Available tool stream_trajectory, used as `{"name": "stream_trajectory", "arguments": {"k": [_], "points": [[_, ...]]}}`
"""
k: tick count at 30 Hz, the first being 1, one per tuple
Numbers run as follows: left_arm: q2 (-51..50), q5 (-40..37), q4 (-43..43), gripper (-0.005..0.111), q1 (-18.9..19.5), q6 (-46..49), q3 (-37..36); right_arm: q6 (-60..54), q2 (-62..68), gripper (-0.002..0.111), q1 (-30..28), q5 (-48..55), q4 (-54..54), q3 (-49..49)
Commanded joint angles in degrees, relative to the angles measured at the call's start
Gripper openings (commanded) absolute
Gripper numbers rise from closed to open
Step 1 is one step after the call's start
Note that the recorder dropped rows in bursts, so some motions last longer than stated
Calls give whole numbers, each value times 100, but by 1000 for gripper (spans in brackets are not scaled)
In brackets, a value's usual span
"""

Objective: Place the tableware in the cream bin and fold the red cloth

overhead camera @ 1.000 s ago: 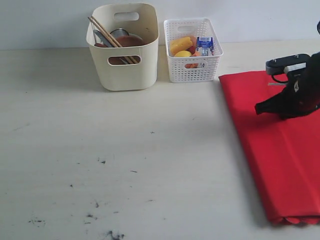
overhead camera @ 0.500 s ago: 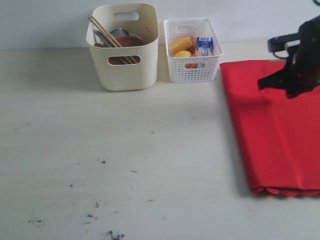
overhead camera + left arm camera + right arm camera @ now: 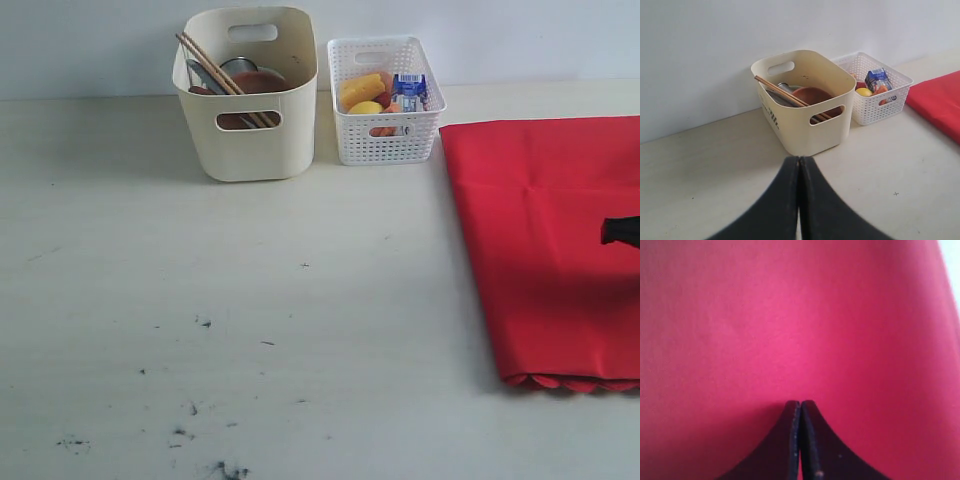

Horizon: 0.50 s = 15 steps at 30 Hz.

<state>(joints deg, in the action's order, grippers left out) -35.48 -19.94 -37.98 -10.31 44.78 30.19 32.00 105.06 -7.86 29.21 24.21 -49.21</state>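
Observation:
The cream bin stands at the back of the table and holds wooden chopsticks, a brown plate and a steel cup. The other tableware is hidden inside. A folded red cloth lies flat on the right, scalloped edge toward the front. Only the tip of my right gripper shows at the right edge; in its wrist view the gripper is shut just above the cloth. My left gripper is shut and empty, facing the bin from a distance.
A white lattice basket with food pieces and a blue-white milk carton stands right of the bin, close to the cloth's far left corner. The table carries small dark marks near the front.
The right gripper moved from above the cloth's far part toward the front and right, to the right edge of view. The cloth slid toward the back and now lies flat and still.

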Motion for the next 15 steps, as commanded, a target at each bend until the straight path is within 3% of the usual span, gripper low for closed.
{"name": "stream_trajectory", "arguments": {"k": [1,8,15], "points": [[23,-4,1,1,10,-16,-13,43,102,0,-10,-796,-217,184],[23,-13,13,1,10,-16,-13,43,440,0,-10,-1653,-373,71],[23,-39,14,1,10,-16,-13,-114,1069,0,-10,-1837,-406,-858]]}}
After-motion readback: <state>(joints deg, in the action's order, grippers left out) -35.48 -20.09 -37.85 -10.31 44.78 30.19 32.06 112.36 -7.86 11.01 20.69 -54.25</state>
